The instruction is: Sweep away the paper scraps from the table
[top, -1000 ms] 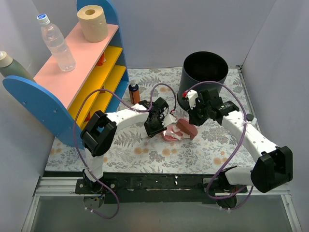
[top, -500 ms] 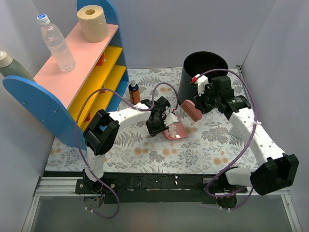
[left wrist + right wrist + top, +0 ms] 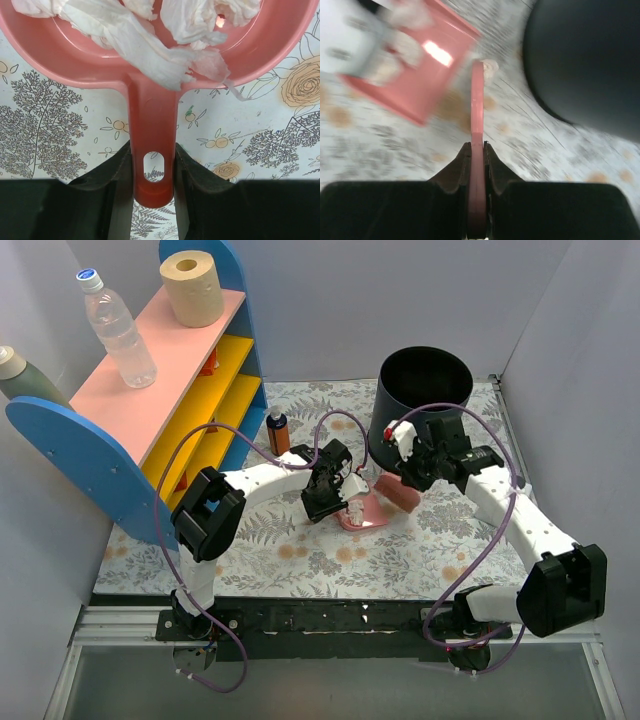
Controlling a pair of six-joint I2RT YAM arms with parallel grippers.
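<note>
My left gripper (image 3: 327,496) is shut on the handle of the pink dustpan (image 3: 362,512), which lies on the fern-printed table (image 3: 290,552). In the left wrist view the fingers (image 3: 115,172) clamp the handle (image 3: 152,145), and white paper scraps (image 3: 145,45) fill the pan (image 3: 65,55). My right gripper (image 3: 414,473) is shut on a flat pink brush (image 3: 398,493), held just right of the dustpan. In the blurred right wrist view the brush (image 3: 477,105) points past the dustpan (image 3: 415,85), with a small pale scrap (image 3: 491,65) at its tip.
A black bin (image 3: 425,386) stands at the back right, close behind the right gripper; it also shows in the right wrist view (image 3: 585,60). A blue-pink-yellow shelf (image 3: 150,400) with a water bottle (image 3: 115,330) and a paper roll (image 3: 192,286) fills the left. A small brown bottle (image 3: 278,432) stands beside it.
My right gripper lifted the brush up toward the bin, then brought it back down beside the dustpan. The left gripper and dustpan have barely moved.
</note>
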